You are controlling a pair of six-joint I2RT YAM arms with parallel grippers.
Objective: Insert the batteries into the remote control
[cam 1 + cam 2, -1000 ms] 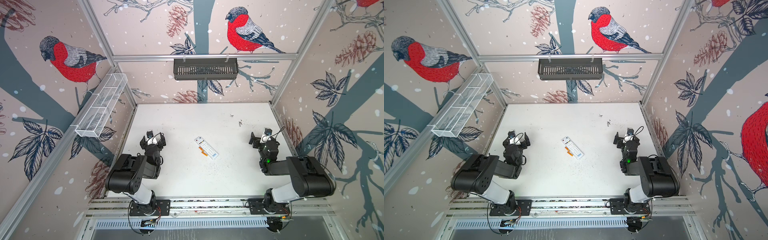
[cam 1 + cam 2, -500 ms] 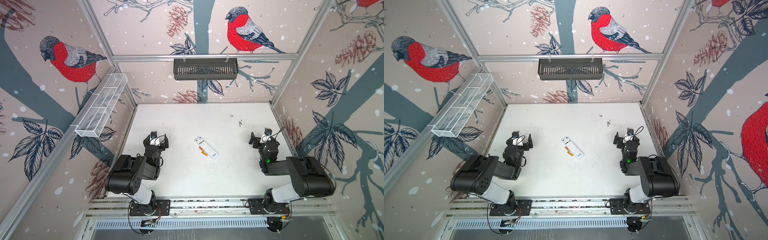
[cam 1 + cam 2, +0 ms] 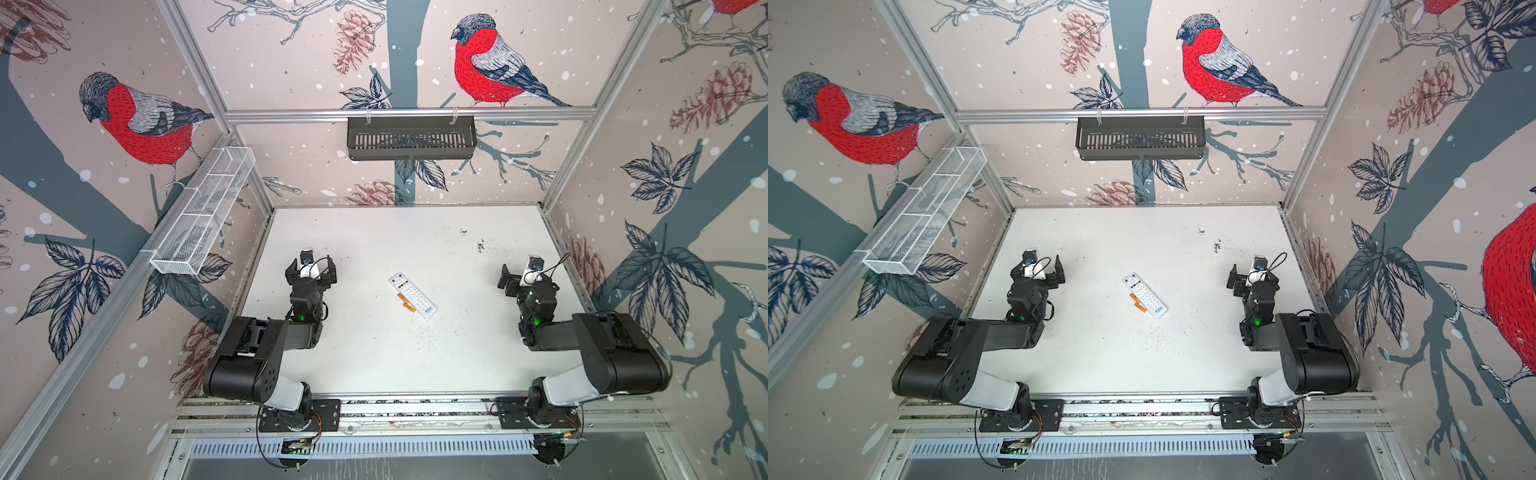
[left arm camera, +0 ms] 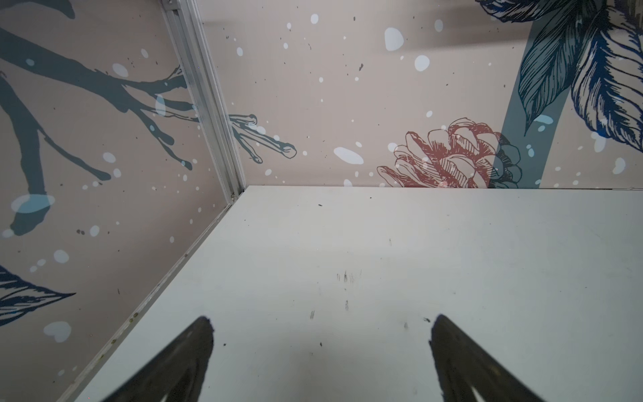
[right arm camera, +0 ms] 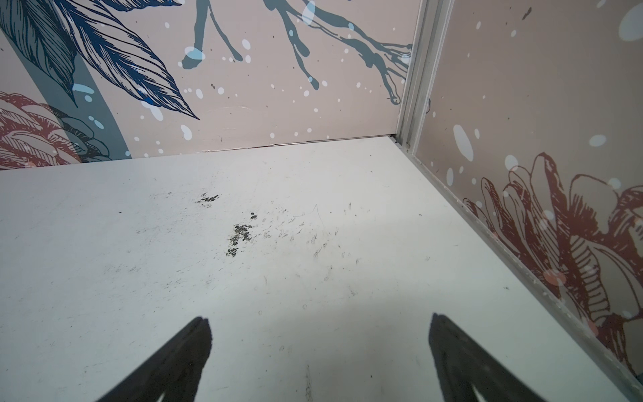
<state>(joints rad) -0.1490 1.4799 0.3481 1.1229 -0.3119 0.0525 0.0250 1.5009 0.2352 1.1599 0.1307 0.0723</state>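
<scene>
Both top views: remote [image 3: 412, 296] lay buttons-up on the table [image 3: 374, 353], set diagonally, with its coloured-button end toward the back wall [image 3: 415, 183] and its blue-logo end toward the arm bases. Two batteries [image 3: 405, 302] lay flat on the table just beside the remote's long edge on the left-arm side, roughly in line with it. Couldn't tell if they touched the remote. Left gripper [image 3: 311, 269] sat well left of the remote, jaws spread wide, gripping nothing. Right gripper [image 3: 524, 276] sat well right of the remote, jaws also wide, gripping nothing. Both were level with the remote's far end.

In a top view the batteries [image 3: 1137, 303] read orange with dark tips, outside the remote [image 3: 1145, 301].

Left wrist: left gripper [image 4: 323, 318] had its dark fingers [image 4: 188, 358] far apart, with only bare table [image 4: 348, 261] between them.

Right wrist: right gripper [image 5: 319, 316] had its fingers [image 5: 459, 358] just as far apart over the table, with dark scuffs [image 5: 240, 236] ahead.
</scene>
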